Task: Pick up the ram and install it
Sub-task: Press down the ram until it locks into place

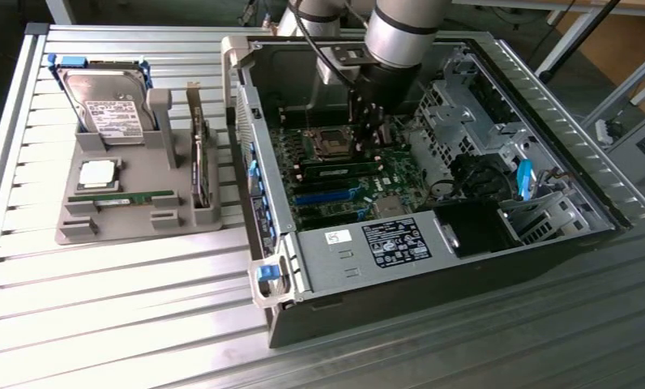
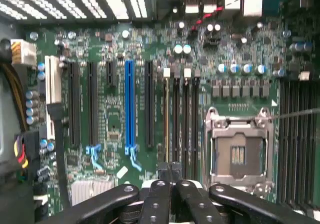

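My matte black metal gripper [image 2: 170, 181] hangs over the dark green motherboard [image 2: 115, 109], which is speckled with silver-topped capacitors. One long expansion slot [image 2: 129, 104] is bright blue among black neighbours, and the square processor socket [image 2: 239, 151] is framed in silver. The open computer case [image 1: 334, 271] is grey steel with blue plastic latches. At the exterior view's left, a grey plastic holder [image 1: 122, 215] carries a silver hard drive [image 1: 112, 109] with a white label and a thin green memory stick [image 1: 122, 197]. The ribbed table [image 1: 106, 316] is pale silver.
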You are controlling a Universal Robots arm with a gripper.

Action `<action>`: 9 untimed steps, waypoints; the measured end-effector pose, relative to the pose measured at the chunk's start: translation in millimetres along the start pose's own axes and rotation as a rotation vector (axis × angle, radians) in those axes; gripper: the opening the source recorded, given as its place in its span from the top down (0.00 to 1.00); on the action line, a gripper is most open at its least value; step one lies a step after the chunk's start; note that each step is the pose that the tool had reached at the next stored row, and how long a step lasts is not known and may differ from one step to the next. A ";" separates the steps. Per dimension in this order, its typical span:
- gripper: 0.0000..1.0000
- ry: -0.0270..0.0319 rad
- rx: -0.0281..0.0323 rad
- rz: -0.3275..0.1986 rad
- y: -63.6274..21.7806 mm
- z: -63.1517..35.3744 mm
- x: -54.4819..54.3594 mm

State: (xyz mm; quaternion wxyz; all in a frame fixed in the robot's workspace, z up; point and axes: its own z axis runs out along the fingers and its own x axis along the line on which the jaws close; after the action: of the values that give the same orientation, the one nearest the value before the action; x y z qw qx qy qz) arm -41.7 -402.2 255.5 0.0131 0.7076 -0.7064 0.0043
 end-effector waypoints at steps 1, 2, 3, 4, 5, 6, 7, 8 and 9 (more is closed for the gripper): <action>0.91 0.0000 0.0000 0.000 8.1 0.1 0.0; 0.91 0.0000 0.0000 0.000 13.7 0.2 0.0; 0.91 0.0000 0.0000 0.000 17.8 0.3 0.0; 0.91 -0.0001 0.0000 0.000 23.3 0.4 -0.1; 0.91 0.0000 0.0000 0.000 27.9 0.5 0.0; 0.91 0.0000 0.0000 0.000 33.1 0.6 0.0; 0.91 0.0000 0.0000 0.000 40.0 1.0 -0.1; 0.91 0.0000 0.0000 0.000 43.4 1.4 -0.1; 0.91 -0.0002 0.0001 0.000 45.8 2.0 -0.2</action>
State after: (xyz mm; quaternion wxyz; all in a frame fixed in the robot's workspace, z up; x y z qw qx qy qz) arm -87.5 -402.2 254.0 0.0130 0.7076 -0.7064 0.0043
